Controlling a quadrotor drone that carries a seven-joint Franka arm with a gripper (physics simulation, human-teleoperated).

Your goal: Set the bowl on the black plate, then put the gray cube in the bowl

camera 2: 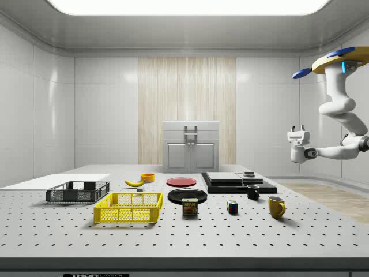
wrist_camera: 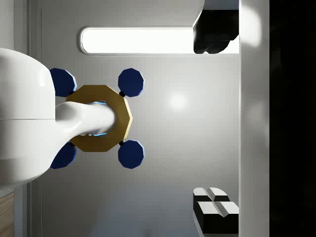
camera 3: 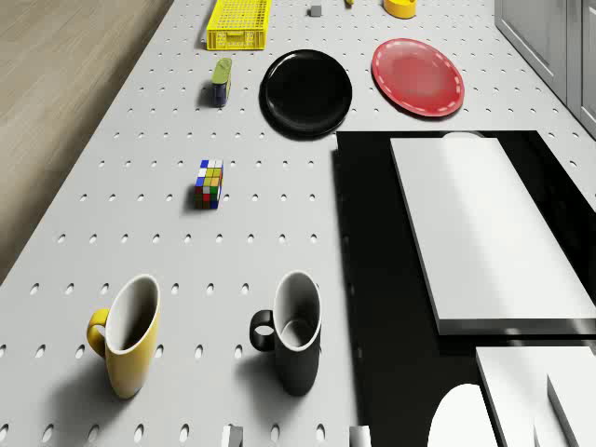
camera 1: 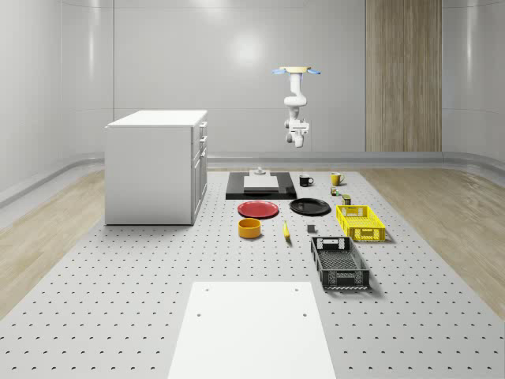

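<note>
The orange bowl (camera 1: 250,228) (camera 2: 147,177) (camera 3: 400,7) stands on the table next to the banana (camera 1: 286,230). The black plate (camera 1: 309,207) (camera 2: 187,195) (camera 3: 305,91) lies bare beside the red plate (camera 1: 258,209) (camera 3: 418,76). A small gray cube (camera 1: 312,229) (camera 3: 316,10) rests between the black plate and the baskets. The drone (camera 1: 296,71) (camera 2: 340,60) (wrist_camera: 98,120) hovers high over the table's far end, above the mugs. My gripper (camera 1: 297,142) (camera 2: 297,130) (wrist_camera: 216,118) is open, holds nothing, and points up at the drone's underside, far from all three objects.
A yellow basket (camera 1: 360,222) and a black basket (camera 1: 339,262) stand at the whole-scene view's right. A black slab with a white block (camera 1: 261,185) (camera 3: 484,223), a black mug (camera 3: 291,331), yellow mug (camera 3: 126,335), Rubik's cube (camera 3: 209,182) and can (camera 3: 221,81) lie below the drone. A white cabinet (camera 1: 156,166) stands left.
</note>
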